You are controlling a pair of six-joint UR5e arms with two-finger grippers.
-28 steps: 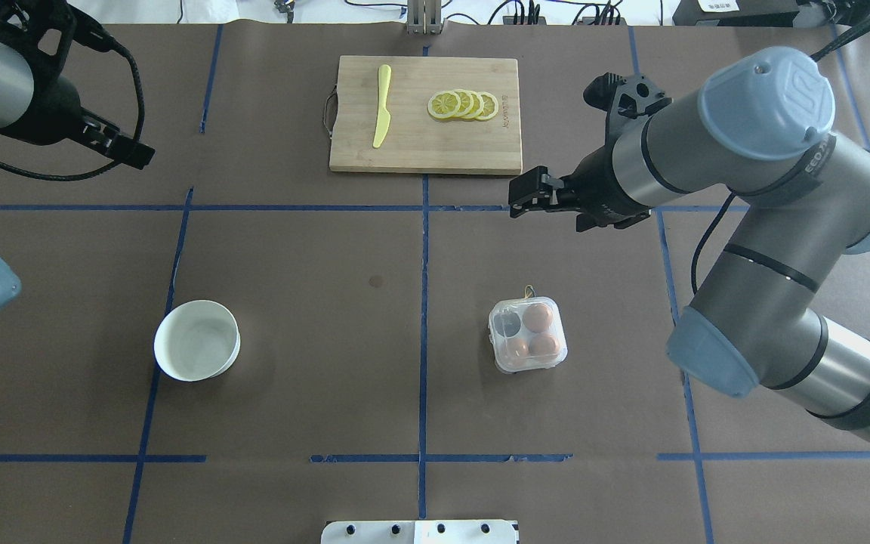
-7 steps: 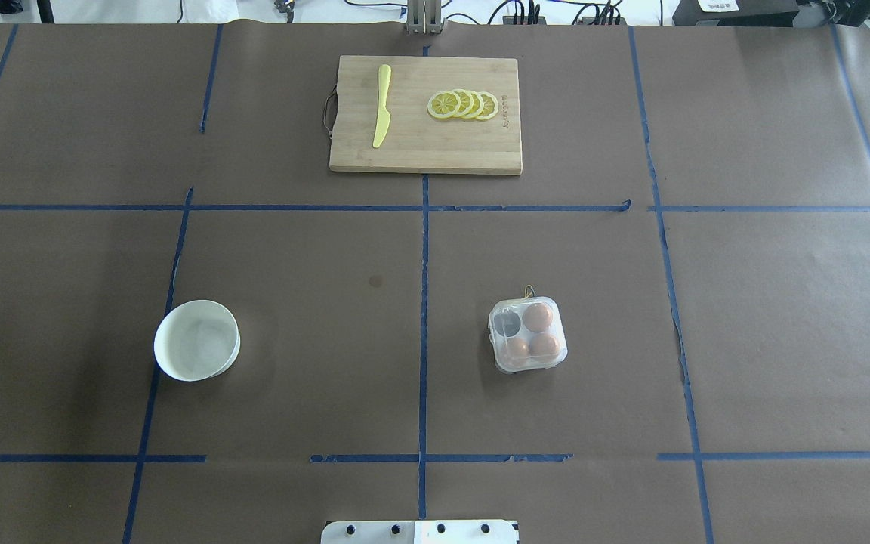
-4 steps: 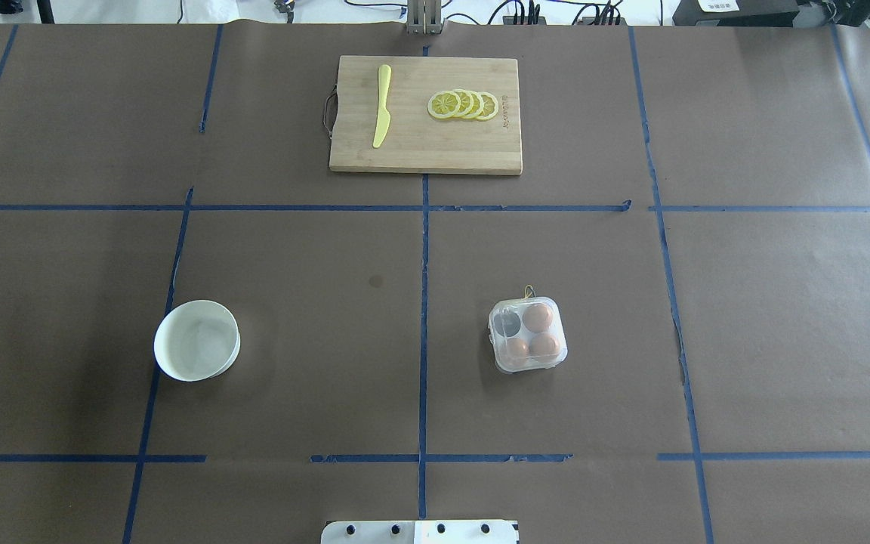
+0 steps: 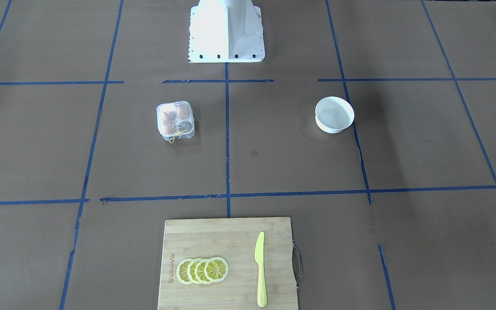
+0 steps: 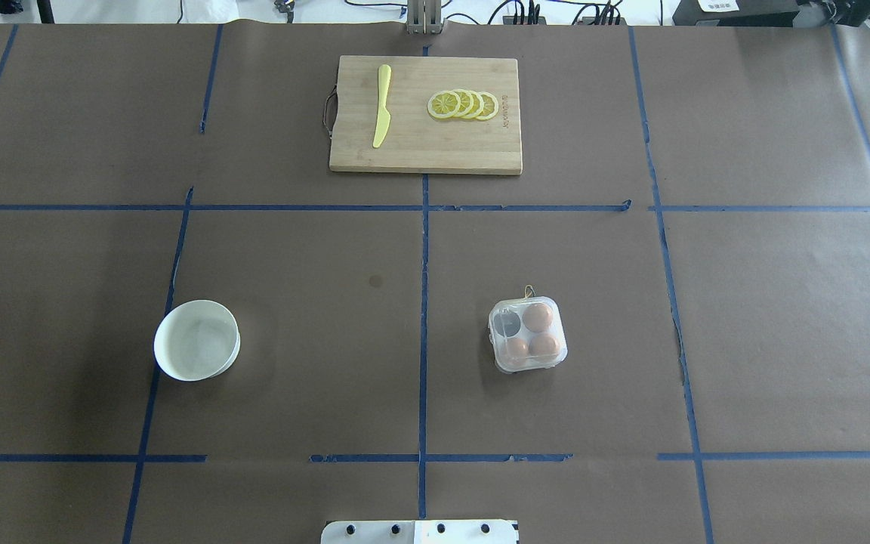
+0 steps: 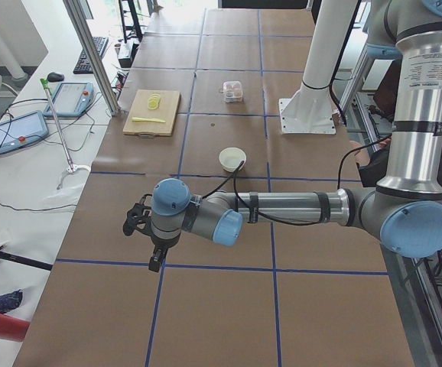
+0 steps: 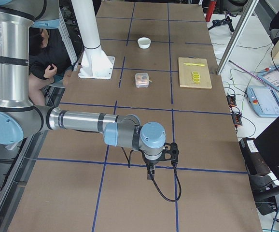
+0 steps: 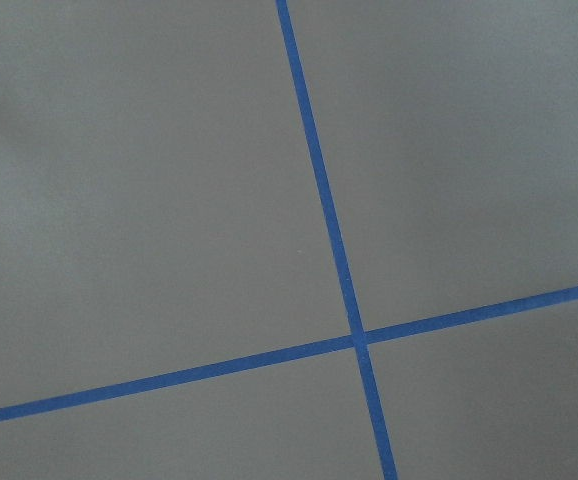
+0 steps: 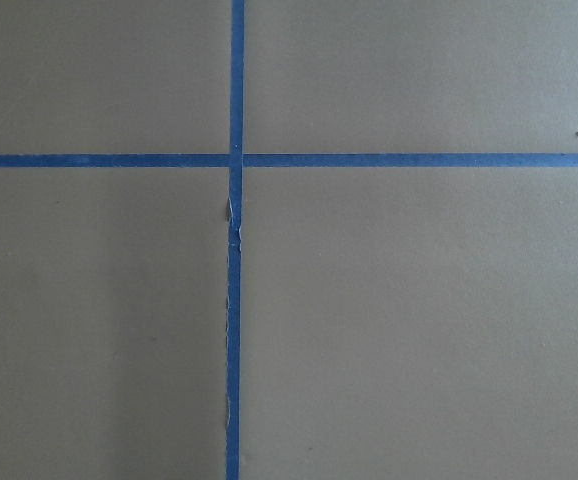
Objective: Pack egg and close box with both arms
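The box (image 5: 527,334) sits at about 5 o'clock from the cutting board (image 5: 425,147) in the overhead view, exactly where it sat seconds ago. Three brown eggs (image 5: 538,317) fill its cups, and the cup at 10 o'clock looks dark and empty. The lid seems down, though clear plastic makes that hard to confirm. The white bowl (image 5: 196,340), at 9 o'clock from the box, holds nothing.

What has changed is that both arms have left the overhead view. You now find the left gripper (image 6: 157,258) and right gripper (image 7: 150,173) out at the ends of the table (image 5: 291,249), well apart from the box. Whether their jaws are wide or narrow, you cannot tell. I judge the packing finished.
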